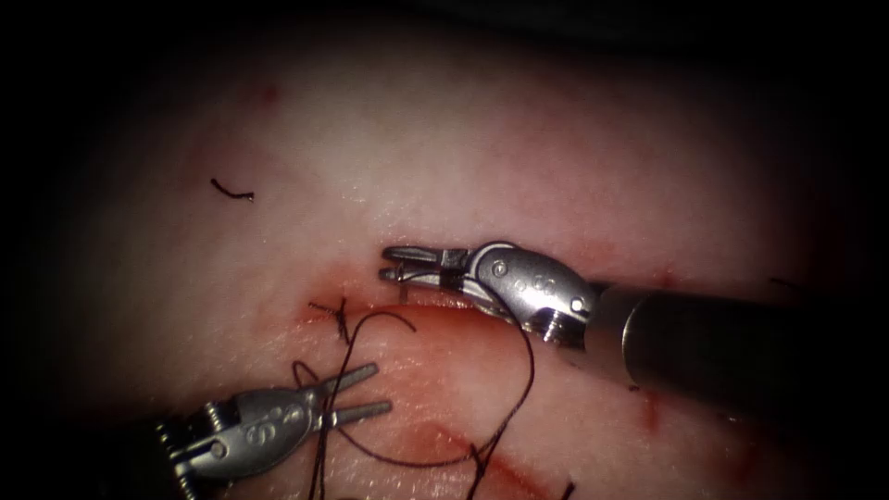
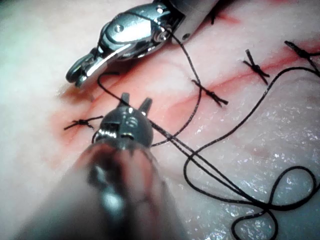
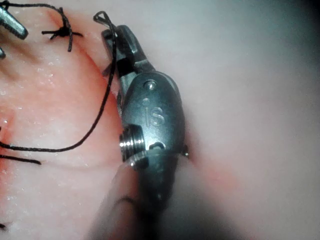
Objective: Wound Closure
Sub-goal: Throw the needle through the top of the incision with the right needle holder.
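The right tool (image 1: 396,264) reaches in from the right, its jaws shut on the curved needle (image 1: 405,288). A short grey stretch of needle shows just below the jaws, at the edge of the cut (image 1: 435,301); its tip is hidden. Dark thread (image 1: 530,375) runs from these jaws in a wide loop over the tissue (image 1: 482,167). The left tool (image 1: 372,389) sits lower left, jaws open, holding nothing, with thread crossing by its fingers (image 1: 363,373). The left tool (image 2: 135,102) points toward the right tool (image 2: 80,74).
A tied stitch (image 1: 341,315) with short ends sits at the left end of the cut. More tied stitches (image 2: 211,95) lie along the red line. A cut scrap of thread (image 1: 231,192) lies at upper left. Red fluid (image 1: 444,444) pools near the thread loop.
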Robot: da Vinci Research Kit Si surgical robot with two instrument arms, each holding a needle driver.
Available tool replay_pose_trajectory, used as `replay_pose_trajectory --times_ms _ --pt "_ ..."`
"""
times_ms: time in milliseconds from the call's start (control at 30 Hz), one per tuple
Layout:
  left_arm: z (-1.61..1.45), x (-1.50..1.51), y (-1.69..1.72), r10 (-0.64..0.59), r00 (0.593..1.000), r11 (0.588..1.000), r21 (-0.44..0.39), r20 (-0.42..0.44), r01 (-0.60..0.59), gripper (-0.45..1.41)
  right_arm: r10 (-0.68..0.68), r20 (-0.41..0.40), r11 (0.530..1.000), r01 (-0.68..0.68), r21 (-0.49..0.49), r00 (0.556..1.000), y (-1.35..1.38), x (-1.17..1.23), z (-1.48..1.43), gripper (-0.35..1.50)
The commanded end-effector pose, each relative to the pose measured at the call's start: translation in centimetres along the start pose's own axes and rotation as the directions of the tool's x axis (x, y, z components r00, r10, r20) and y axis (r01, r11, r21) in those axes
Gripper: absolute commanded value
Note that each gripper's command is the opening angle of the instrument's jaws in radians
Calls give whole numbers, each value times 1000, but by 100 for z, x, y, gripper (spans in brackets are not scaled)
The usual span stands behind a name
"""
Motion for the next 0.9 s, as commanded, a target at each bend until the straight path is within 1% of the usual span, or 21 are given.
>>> replay_pose_trajectory --times_ms 33,133,167,267,533,700,800,900 --pt "18 -5 -6 0 1000 1000 2 -3 0 -8 -1 -2 1000 1 2 1000 1 -3 10 -35" --pt "32 -14 -12 6 1000 1000 10 -5 -6 -8 0 -2 1000 0 3 1000 2 -2 10 -35" --pt "39 -22 -14 11 1000 1000 14 -12 -11 -8 1 -2 1000 -1 3 1000 2 -2 10 -35" --pt "46 -34 -14 0 1000 1000 6 -3 0 -8 1 -3 1000 -1 6 1000 2 -2 10 -35" --pt "49 -58 -4 -15 998 999 -38 55 17 -8 35 -2 999 -35 8 999 4 3 12 -35" --pt "49 -75 4 -27 995 998 -59 98 32 -8 92 1 995 -92 23 996 5 6 15 -35" --pt "55 -100 7 -43 990 995 -78 133 54 -5 151 2 988 -151 33 989 9 12 16 -35" --pt "59 -116 10 -53 986 993 -93 158 68 -5 183 2 983 -183 34 983 11 15 17 -35"
